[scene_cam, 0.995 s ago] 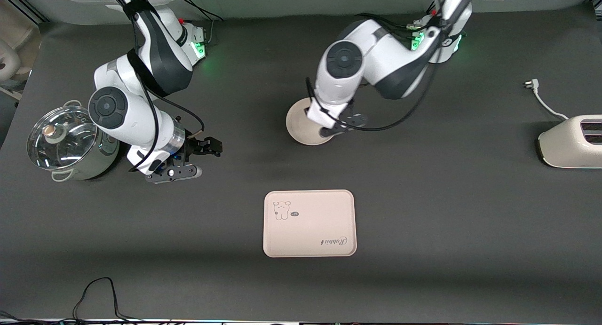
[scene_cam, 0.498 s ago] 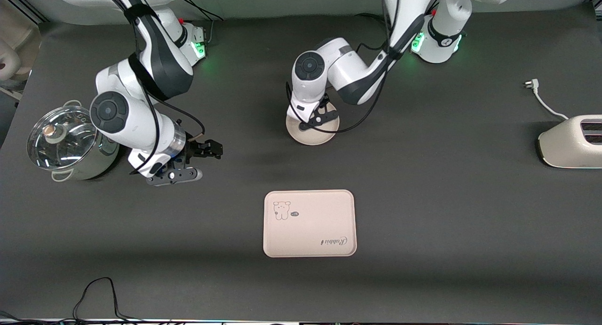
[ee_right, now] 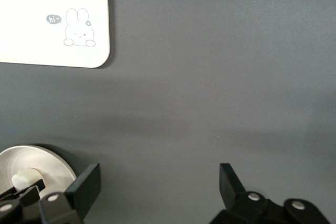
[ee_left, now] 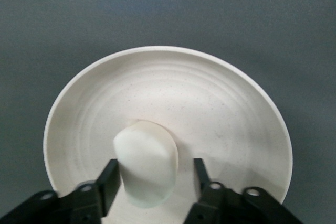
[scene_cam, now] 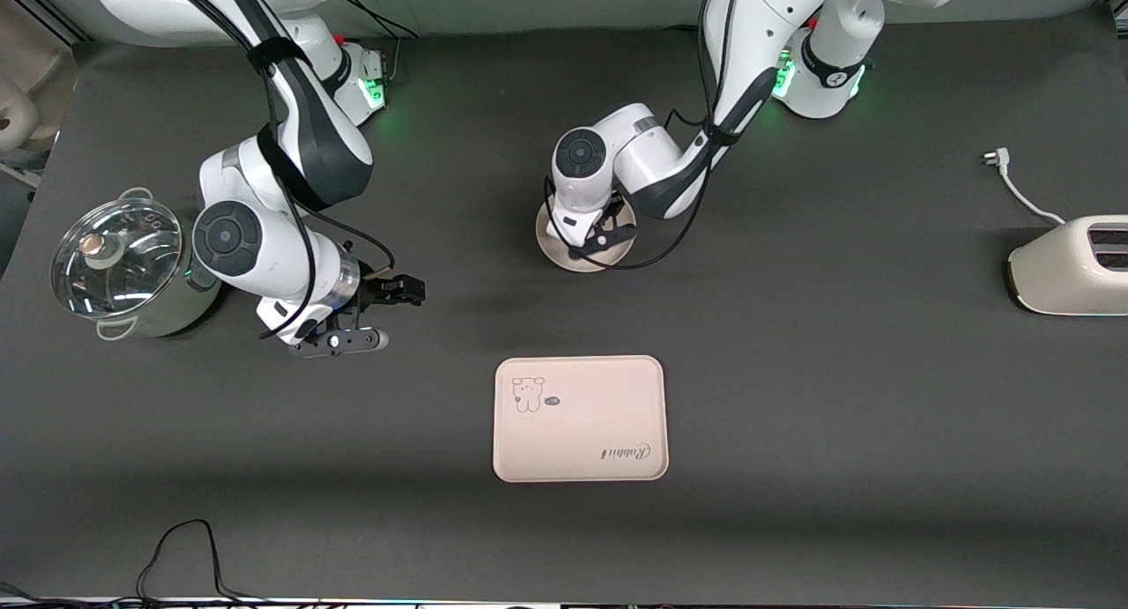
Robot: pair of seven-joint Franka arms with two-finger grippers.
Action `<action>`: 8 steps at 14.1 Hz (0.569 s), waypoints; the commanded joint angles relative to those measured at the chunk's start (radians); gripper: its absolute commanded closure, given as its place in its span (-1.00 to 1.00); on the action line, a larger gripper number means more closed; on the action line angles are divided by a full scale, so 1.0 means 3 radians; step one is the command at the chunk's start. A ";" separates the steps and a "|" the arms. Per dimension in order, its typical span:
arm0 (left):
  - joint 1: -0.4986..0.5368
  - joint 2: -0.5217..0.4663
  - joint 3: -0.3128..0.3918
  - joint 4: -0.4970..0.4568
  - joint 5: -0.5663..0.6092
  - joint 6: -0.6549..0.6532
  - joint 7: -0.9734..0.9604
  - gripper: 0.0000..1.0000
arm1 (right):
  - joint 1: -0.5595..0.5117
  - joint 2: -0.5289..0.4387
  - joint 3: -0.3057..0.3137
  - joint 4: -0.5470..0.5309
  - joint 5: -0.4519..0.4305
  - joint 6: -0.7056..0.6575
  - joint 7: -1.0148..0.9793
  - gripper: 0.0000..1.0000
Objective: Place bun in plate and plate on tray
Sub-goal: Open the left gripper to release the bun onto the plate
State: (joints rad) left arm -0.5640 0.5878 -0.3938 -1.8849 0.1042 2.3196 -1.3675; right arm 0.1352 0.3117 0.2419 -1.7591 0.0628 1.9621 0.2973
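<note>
The bun (ee_left: pixel 147 161) lies in the round cream plate (ee_left: pixel 210 103), between the fingers of my left gripper (ee_left: pixel 156 176). The gripper is open: one finger (ee_left: pixel 111 178) is at the bun's side and the other stands off with a gap. In the front view my left gripper (scene_cam: pixel 602 239) is low over the plate (scene_cam: pixel 553 249) and hides the bun. The pink-cream tray (scene_cam: pixel 579 418) lies nearer the front camera than the plate, bare. Its corner shows in the right wrist view (ee_right: pixel 42 3). My right gripper (scene_cam: pixel 407 292) is open and empty over bare table beside the pot.
A steel pot with a glass lid (scene_cam: pixel 123 265) stands at the right arm's end of the table. A white toaster (scene_cam: pixel 1071 265) with its plug cord (scene_cam: pixel 1013 181) is at the left arm's end. A black cable (scene_cam: pixel 176 547) lies near the front edge.
My left arm has swung its elbow and settled its hand lower over the plate. My right gripper has sunk a little.
</note>
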 commanded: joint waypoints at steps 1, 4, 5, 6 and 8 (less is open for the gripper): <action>-0.0002 -0.0082 0.0009 -0.0001 0.0067 -0.0036 -0.0146 -1.00 | 0.0010 -0.0016 0.0037 -0.0022 0.0072 0.0112 0.0083 -1.00; 0.0130 -0.0357 0.0009 0.0040 0.0067 -0.0352 -0.0116 -1.00 | 0.0010 -0.0006 0.0053 -0.0037 0.0072 0.0148 0.0083 -1.00; 0.0258 -0.0500 -0.0001 0.0055 0.0067 -0.0510 -0.0049 -1.00 | 0.0015 -0.0006 0.0063 -0.0032 0.0072 0.0153 0.0093 -1.00; 0.0401 -0.0644 -0.0002 0.0065 0.0067 -0.0644 0.0118 -1.00 | 0.0010 -0.0001 0.0144 -0.0032 0.0077 0.0153 0.0123 -1.00; 0.0799 -0.0915 -0.0002 0.0126 0.0036 -0.0904 0.0537 -1.00 | 0.0020 0.0091 0.0312 -0.0037 0.0077 0.0275 0.0444 -1.00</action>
State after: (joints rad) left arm -0.4305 0.4166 -0.3877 -1.8344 0.1120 2.1241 -1.3064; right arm 0.1370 0.3181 0.2880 -1.7670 0.0676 2.0036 0.3432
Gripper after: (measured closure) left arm 0.000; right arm 0.000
